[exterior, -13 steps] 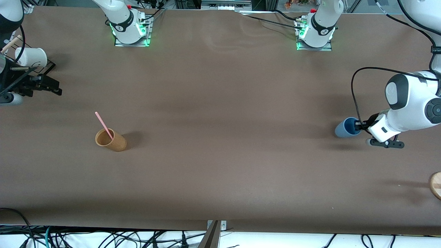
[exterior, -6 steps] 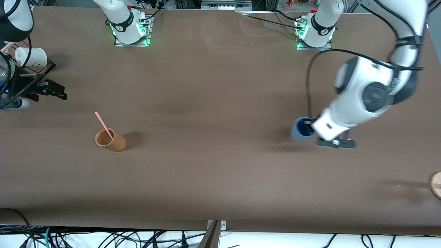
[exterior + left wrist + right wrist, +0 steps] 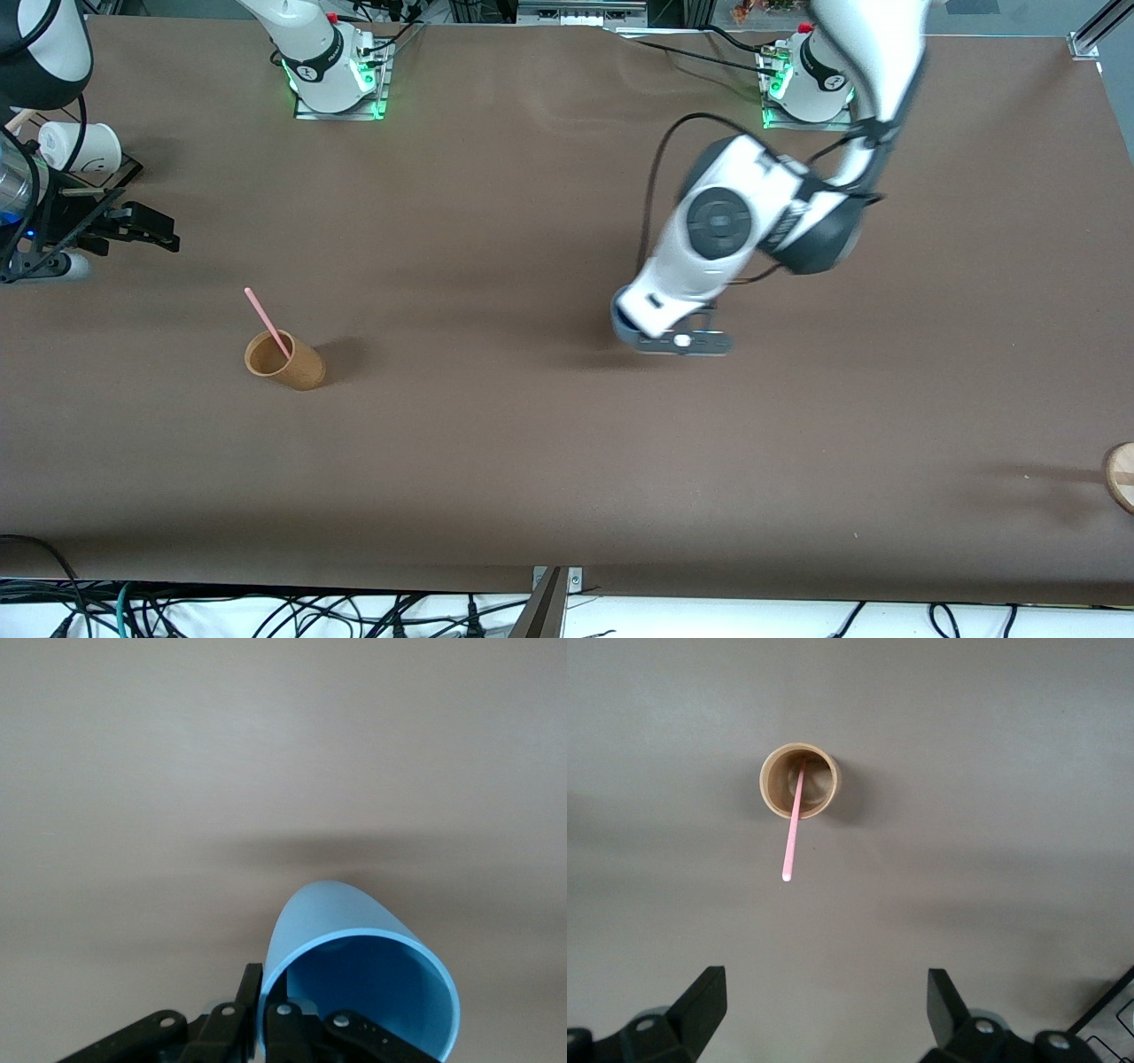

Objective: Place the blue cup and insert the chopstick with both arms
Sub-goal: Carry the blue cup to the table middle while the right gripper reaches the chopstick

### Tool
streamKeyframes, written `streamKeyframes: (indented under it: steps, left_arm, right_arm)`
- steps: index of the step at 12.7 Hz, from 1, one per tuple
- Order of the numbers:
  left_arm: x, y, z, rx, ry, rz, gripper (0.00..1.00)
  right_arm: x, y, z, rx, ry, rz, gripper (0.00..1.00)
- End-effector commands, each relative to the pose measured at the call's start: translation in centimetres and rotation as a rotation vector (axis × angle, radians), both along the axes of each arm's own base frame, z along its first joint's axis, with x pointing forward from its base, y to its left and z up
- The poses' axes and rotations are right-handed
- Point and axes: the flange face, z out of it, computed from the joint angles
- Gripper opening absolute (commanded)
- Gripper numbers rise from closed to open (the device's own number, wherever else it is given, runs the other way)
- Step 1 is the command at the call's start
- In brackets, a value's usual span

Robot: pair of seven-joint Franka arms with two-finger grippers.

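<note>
**Left arm carries the blue cup over mid-table; chopstick sits in the tan cup**

The left gripper [image 3: 262,1014] is up in the air over the middle of the table [image 3: 532,461], its fingers [image 3: 250,1005] pinched tight on the rim of the blue cup [image 3: 359,979]: one finger sits against the outer wall, the other inside the mouth. The cup hangs from the fingertips with its bright blue inside open to the wrist camera. In the front view only a sliver of the cup [image 3: 620,326] shows under the arm's white wrist, with a shadow on the brown surface below it.

The right gripper [image 3: 824,1010] hangs above the right arm's end of the table, its fingers [image 3: 700,1001] spread wide with nothing between them. Ahead of the open fingertips, well apart from them, stands the tan-brown cup [image 3: 799,780]. The chopstick [image 3: 794,819] rests inside it, one end down in the cup, the other leaning out over the rim toward the fingers. In the front view the tan-brown cup [image 3: 285,360] stands upright with the pink stick [image 3: 267,322] slanting out of it.

A white cup [image 3: 81,147] lies on a black rack by the right gripper [image 3: 133,229], at the table's edge.
</note>
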Motion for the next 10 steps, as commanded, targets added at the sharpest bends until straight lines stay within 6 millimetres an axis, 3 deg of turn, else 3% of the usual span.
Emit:
streamKeyframes:
  steps: [1,3,4,7,10]
  left_arm:
    - [0.7,-4.1,-2.8,0.01,0.012,0.043,0.0]
    - [0.5,-6.1,-5.2,0.013,0.018,0.081,0.0]
    - [0.7,-6.4,-6.4,0.01,0.017,0.096,0.0]
    - [0.6,-7.3,-9.6,-0.003,0.005,0.133,0.0]
    - [0.6,-7.6,-10.8,-0.005,0.0,0.131,0.0]
  right_arm:
    - [0.2,0.5,-0.5,-0.002,0.01,-0.007,1.0]
    - [0.8,1.6,-1.9,-0.006,0.038,0.015,1.0]
    - [1.3,0.8,-3.1,0.001,0.051,-0.003,1.0]
    - [3.3,2.0,-3.1,0.03,0.061,0.02,1.0]
    - [3.7,2.2,-4.0,0.03,0.076,0.023,1.0]
